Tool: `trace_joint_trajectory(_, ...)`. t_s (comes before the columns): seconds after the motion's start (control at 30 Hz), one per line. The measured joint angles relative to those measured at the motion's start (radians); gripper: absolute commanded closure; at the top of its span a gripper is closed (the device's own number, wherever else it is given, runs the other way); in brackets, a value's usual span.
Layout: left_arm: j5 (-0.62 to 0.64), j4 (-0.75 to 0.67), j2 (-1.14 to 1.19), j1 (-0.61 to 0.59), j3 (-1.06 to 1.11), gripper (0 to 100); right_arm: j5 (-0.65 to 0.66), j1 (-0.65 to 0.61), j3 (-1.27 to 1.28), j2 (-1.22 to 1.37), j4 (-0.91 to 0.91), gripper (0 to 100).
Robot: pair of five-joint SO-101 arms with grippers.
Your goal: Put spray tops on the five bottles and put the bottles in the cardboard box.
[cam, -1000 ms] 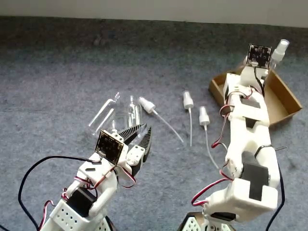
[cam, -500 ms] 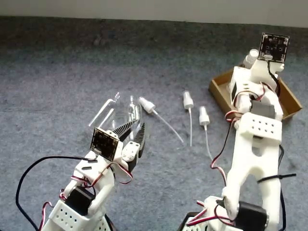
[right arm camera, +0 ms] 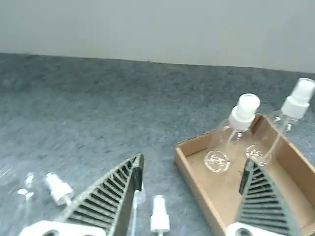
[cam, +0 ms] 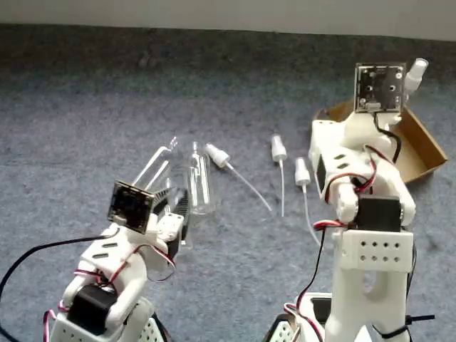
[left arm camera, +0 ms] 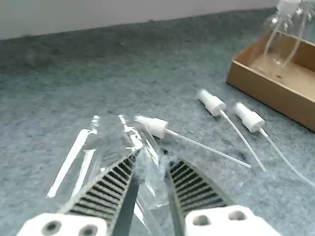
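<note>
Clear bottle (left arm camera: 140, 140) | on the carpet by left end effector (left arm camera: 152, 158), long axis running straight ahead of it | spray top (left arm camera: 152, 126) lies just beyond the far end (left arm nearer than right).

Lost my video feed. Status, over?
Left end effector shut and empty. Right end effector open at cardboard box. Three spray tops loose, nothing blocking.

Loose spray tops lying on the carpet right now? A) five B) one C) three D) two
C: the high view shows three spray tops lying loose on the carpet between the arms, each with its tube trailing.
</note>
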Motion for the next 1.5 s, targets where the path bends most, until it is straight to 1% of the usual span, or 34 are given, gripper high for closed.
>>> trace_joint_trajectory(0.13,0.002,0.094,-0.011,-0.147,-0.115,99,0.000,-0.155,0.000,-0.020,0.098,72.5)
trace_joint_trajectory(0.3,0.002,0.226,-0.011,-0.302,-0.137,99,0.000,-0.290,-0.034,0.018,0.149,72.5)
trace_joint_trajectory(0.4,0.002,0.278,-0.011,-0.368,-0.137,99,-0.038,-0.351,-0.104,0.123,0.196,72.5)
trace_joint_trajectory(0.57,0.002,0.311,-0.011,-0.433,-0.137,99,-0.104,-0.413,-0.253,0.376,0.242,72.5)
trace_joint_trajectory(0.77,0.002,0.311,-0.011,-0.476,-0.071,99,-0.157,-0.485,-0.427,0.681,0.261,72.5)
trace_joint_trajectory(0.9,0.002,0.256,-0.011,-0.483,-0.018,99,-0.158,-0.532,-0.586,0.890,0.296,72.5)
trace_joint_trajectory(0.97,0.000,0.218,-0.011,-0.483,0.023,99,-0.173,-0.542,-0.687,1.002,0.324,72.4)
trace_joint_trajectory(1.07,0.000,0.160,-0.008,-0.483,0.077,99,-0.247,-0.542,-0.864,1.166,0.381,72.4)
trace_joint_trajectory(1.13,0.000,0.127,-0.002,-0.483,0.095,99,-0.273,-0.540,-0.996,1.275,0.433,72.4)
trace_joint_trajectory(1.33,0.000,0.103,-0.002,-0.483,0.101,99,-0.284,-0.545,-1.390,1.564,0.543,72.4)
trace_joint_trajectory(1.5,0.000,0.103,-0.002,-0.483,0.101,99,-0.285,-0.545,-1.623,1.774,0.601,72.4)
